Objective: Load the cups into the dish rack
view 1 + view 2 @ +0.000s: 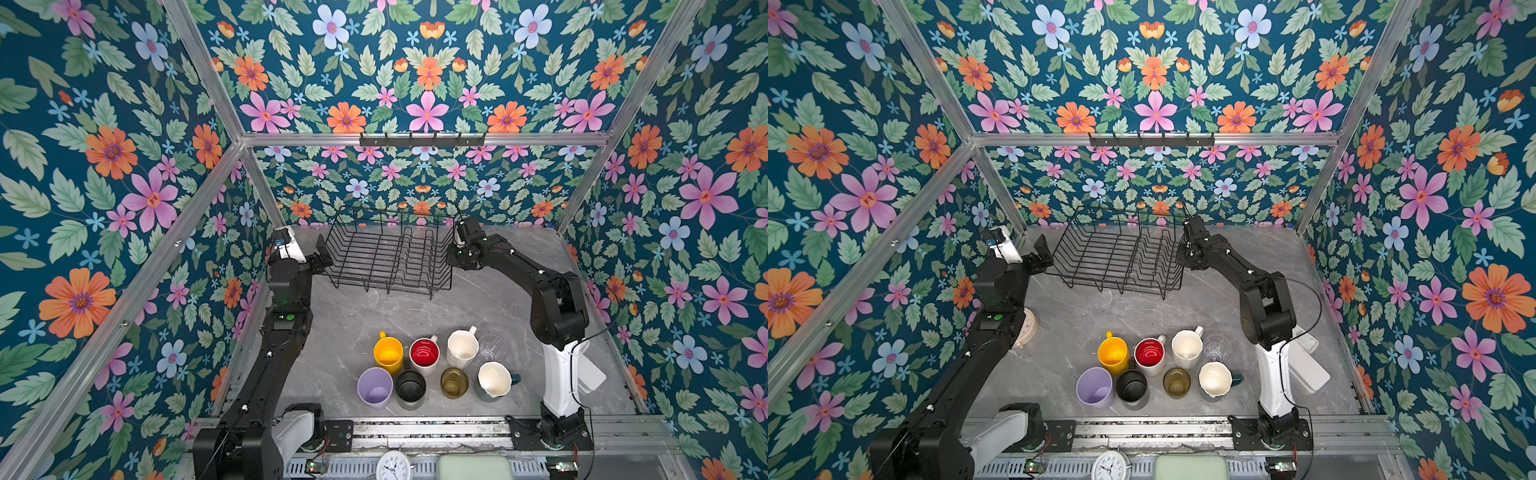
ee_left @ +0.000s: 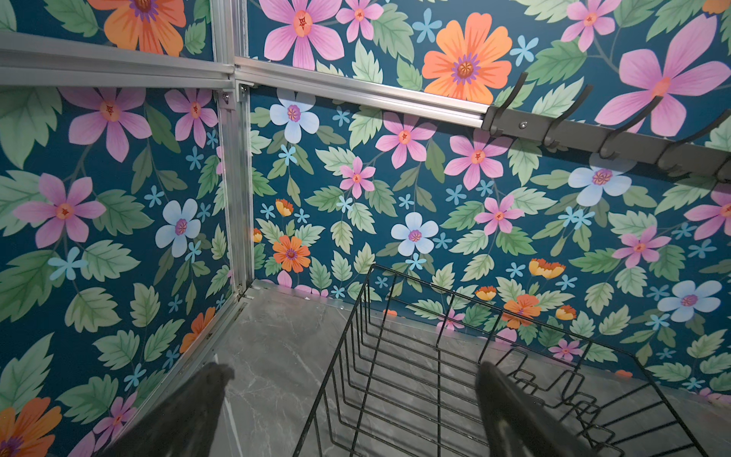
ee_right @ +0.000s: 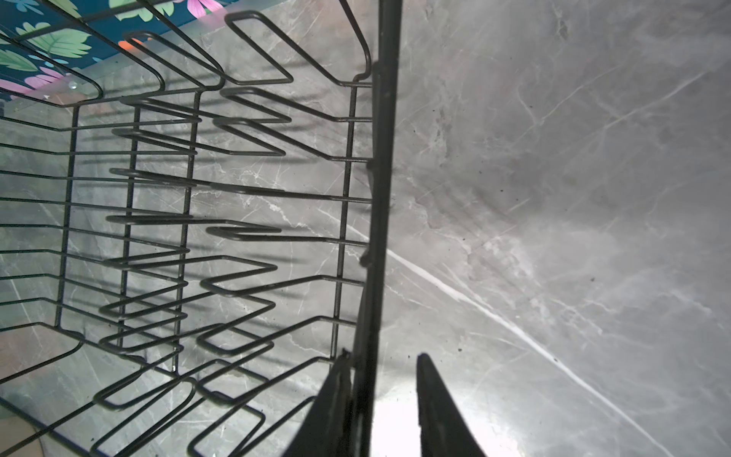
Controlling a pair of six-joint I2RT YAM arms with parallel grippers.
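The right gripper (image 3: pixel 383 354) is held partly open astride the right rim of the dish rack (image 1: pixel 388 254), nothing yet clamped, the left gripper (image 2: pixel 356 403) is spread wide and empty at its left end, the rack is set far-centre, and the cups (image 1: pixel 424 353) are grouped near.

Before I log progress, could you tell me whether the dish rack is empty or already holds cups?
Empty: only bare wires show in the rack; the cups stand outside it on the table.

Nothing is reading clearly: the clock (image 1: pixel 392 467) dial's numerals and a tiny print inside the red-lined mug (image 1: pixel 424 354) are showing too small.
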